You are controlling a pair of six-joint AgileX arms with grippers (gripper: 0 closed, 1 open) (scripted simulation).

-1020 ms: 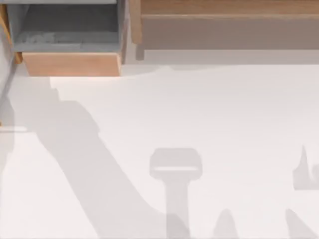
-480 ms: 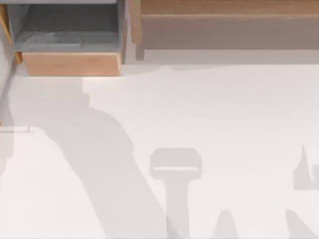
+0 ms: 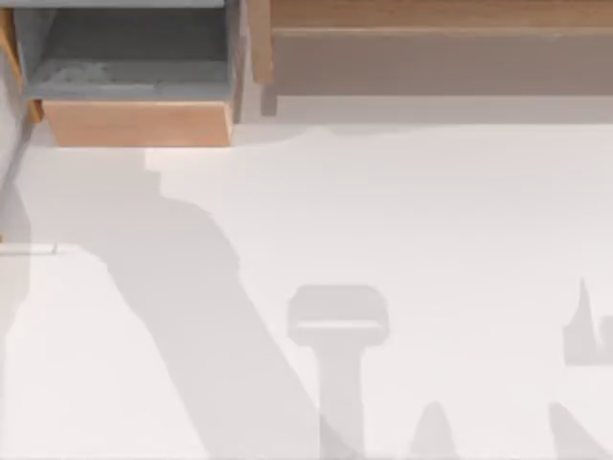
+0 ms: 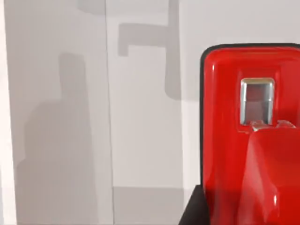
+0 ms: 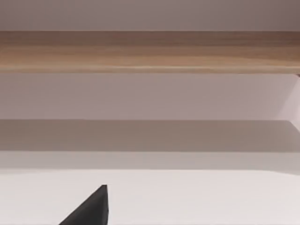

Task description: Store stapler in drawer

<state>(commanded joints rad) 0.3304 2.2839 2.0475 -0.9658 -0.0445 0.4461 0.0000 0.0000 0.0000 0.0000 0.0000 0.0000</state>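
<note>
The drawer [image 3: 139,123] stands pulled out at the table's far left, with a grey inside and a tan wooden front panel. The glossy red stapler [image 4: 225,117] looms close in the left wrist view, with a small metal plate set in its top. It hangs above the white table, and my left gripper [image 4: 253,211] is shut on it, one dark finger [image 4: 192,213] showing at its side. A dark tip of my right gripper [image 5: 91,208] pokes into the right wrist view, well short of the wooden shelf.
A long wooden shelf [image 3: 431,14] with a grey recess under it runs along the far edge to the right of the drawer. It also spans the right wrist view as a tan wooden strip [image 5: 150,51]. Arm shadows lie across the white table [image 3: 431,211].
The broad shadow on the left of the table swung to the right, then eased slightly back left. The drawer and the other shadows have stayed put.
</note>
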